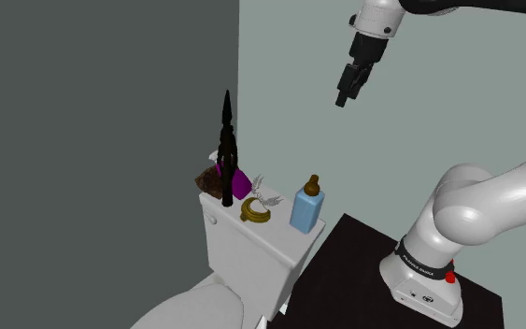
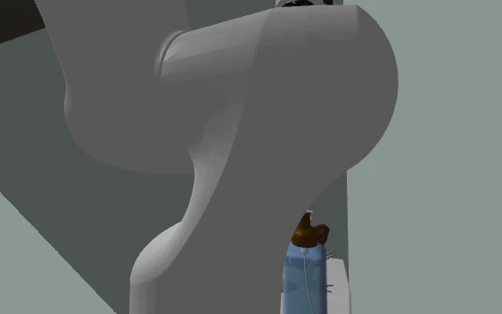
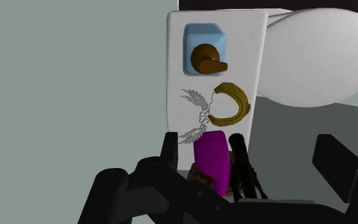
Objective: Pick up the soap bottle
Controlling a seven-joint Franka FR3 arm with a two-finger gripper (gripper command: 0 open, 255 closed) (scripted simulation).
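Overhead, the gripper [image 1: 345, 97] hangs with fingers [image 3: 170, 153] apart; the blue soap bottle [image 1: 307, 211], likely light and slick, suits a mid-body clasp.

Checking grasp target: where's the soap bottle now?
Shoulder view: blue soap bottle stands at the right end of the toilet tank lid, beside the gold ring.

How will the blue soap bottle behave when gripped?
Probably stiff: the soap bottle has a boxy body. It may tip if pushed high, standing tall near the tank edge. Its narrow brown pump looks a poor hold.
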